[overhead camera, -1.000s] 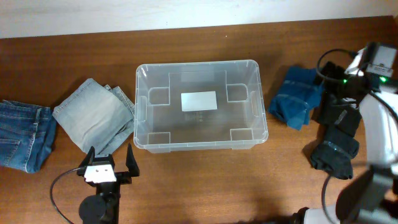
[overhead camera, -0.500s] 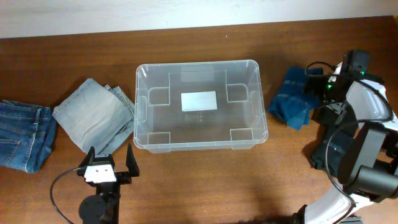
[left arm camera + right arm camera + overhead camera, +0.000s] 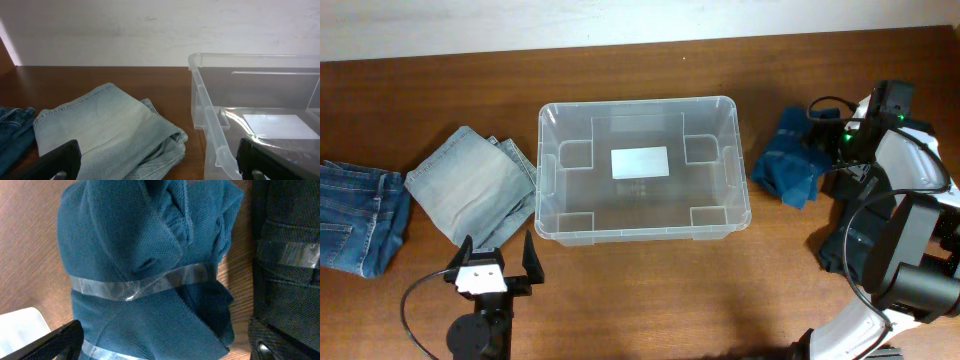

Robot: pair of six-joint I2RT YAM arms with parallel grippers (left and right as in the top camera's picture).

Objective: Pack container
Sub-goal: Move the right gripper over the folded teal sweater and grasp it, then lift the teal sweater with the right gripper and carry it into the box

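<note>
– Container (image 3: 635,102) material?
– Clear plastic, see-through to the wood beneath. Rectangular, with rounded corners, a rolled rim and smooth glossy walls. Four squarish moulded shapes show near the base corners.
– Label?
– White rectangular label (image 3: 640,162), centred on the base. Any print is too small to read in either view.
– Left gripper (image 3: 497,243)?
– Jaws spread wide with nothing between them, well above the brown wooden table (image 3: 650,290). The container sits ahead of it and off to its right, apart from the fingers. Its far left corner and short left wall show in the right half of the wrist view. Ahead and slightly left lies folded pale denim (image 3: 472,188), soft, washed grey-blue, with a hemmed edge showing. Further left are darker blue jeans (image 3: 355,215) with stitched seams.
– Right gripper (image 3: 162,345)?
– Released too, fingers far apart at either side of its wrist view, grasping nothing. It hovers over a teal knit bundle (image 3: 150,255) with a fine pitted weave and a folded collar, strapped with bands of glossy clear tape. Cannot tell whether the fingers touch the cloth.
– Container from there?
– Off to that gripper's left, just past the teal bundle and not touching it.
– Other side?
– Black knit bundle (image 3: 290,280), taped likewise, close beside the teal one on the side away from the container.
</note>
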